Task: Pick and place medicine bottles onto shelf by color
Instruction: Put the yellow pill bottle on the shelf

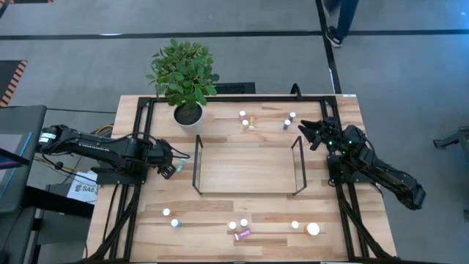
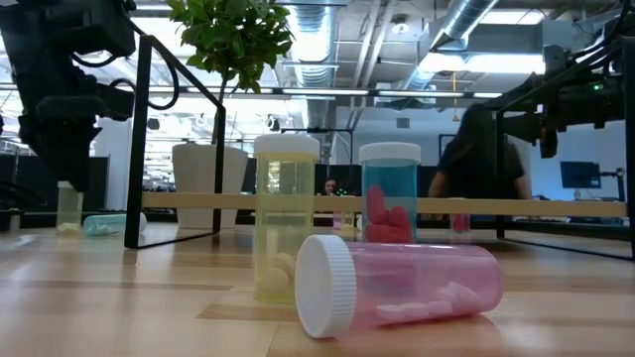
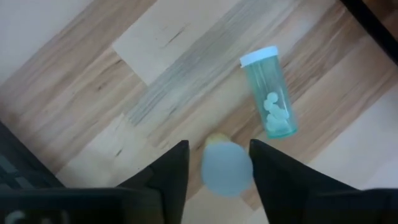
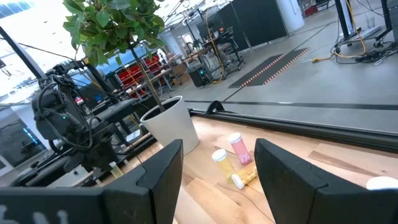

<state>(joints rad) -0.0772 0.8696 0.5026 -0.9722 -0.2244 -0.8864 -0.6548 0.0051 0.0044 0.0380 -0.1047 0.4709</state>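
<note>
My left gripper (image 1: 168, 168) points down at the table's left, just left of the light-wood shelf (image 1: 245, 180). Its fingers stand on either side of an upright yellow bottle (image 2: 69, 210) with a white cap (image 3: 227, 168). A teal bottle (image 3: 272, 98) lies on its side beside it. My right gripper (image 4: 217, 168) waits open and level at the far right (image 1: 314, 132), with nothing between its fingers. More medicine bottles stand at the far edge (image 1: 248, 121) and the near edge (image 1: 238, 224). My left gripper has the upright yellow bottle between its two fingers (image 3: 264, 171), coming from above and pointing down. The bottle's own white cap hides where the fingers meet its sides. In the low view its lower body (image 2: 69, 220) stands on the table.
A potted plant (image 1: 188, 114) stands at the far left of the shelf. A pink bottle (image 2: 397, 283) lies on its side near the front edge, by an upright yellow one (image 2: 285, 218) and a teal one (image 2: 390, 193). A wide white-orange bottle (image 1: 313, 229) is near right. A person stands beyond the table.
</note>
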